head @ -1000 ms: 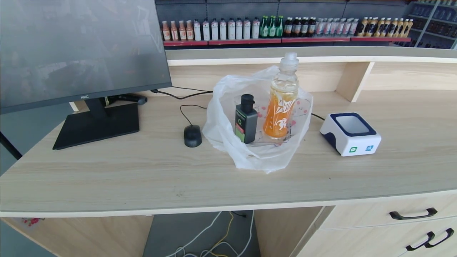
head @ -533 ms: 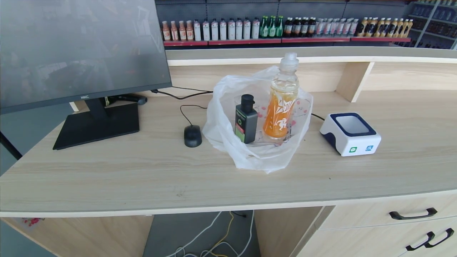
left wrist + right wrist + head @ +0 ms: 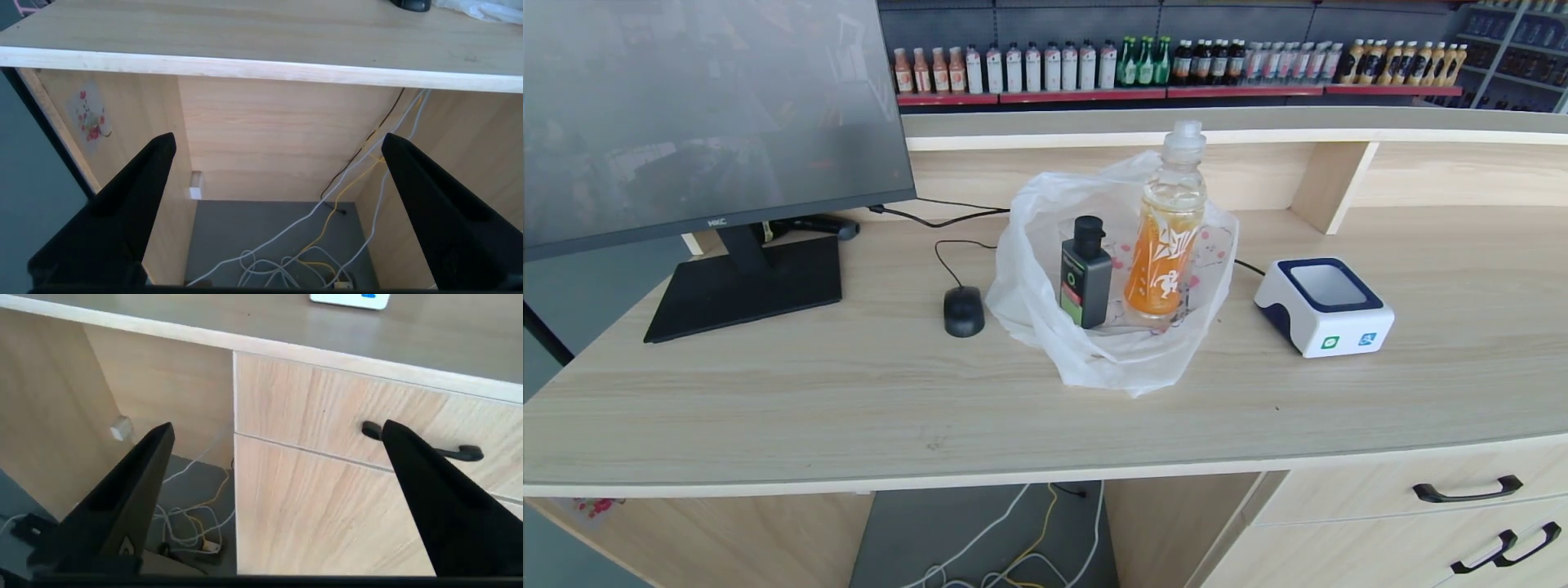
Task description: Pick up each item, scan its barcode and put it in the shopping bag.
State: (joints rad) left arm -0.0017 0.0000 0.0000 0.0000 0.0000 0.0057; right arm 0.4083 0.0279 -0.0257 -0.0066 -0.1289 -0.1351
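A white plastic shopping bag (image 3: 1094,343) stands open on the wooden counter (image 3: 849,392). Inside it stand an orange drink bottle (image 3: 1164,237) with a clear cap and a small dark bottle (image 3: 1085,278) with a green and red label. A white and blue barcode scanner (image 3: 1323,306) sits to the bag's right. My left gripper (image 3: 278,212) hangs open in front of the counter, well above its top, facing the cable recess. My right gripper (image 3: 278,506) is open too, well above counter height in front of the drawers (image 3: 343,416), with nothing between its fingers.
A monitor (image 3: 703,114) on a black stand fills the counter's left, with a black mouse (image 3: 964,310) beside the bag. A raised shelf (image 3: 1225,122) runs along the counter's back. Loose cables (image 3: 327,237) hang in the recess under the counter. Drawer handles (image 3: 1466,492) show at lower right.
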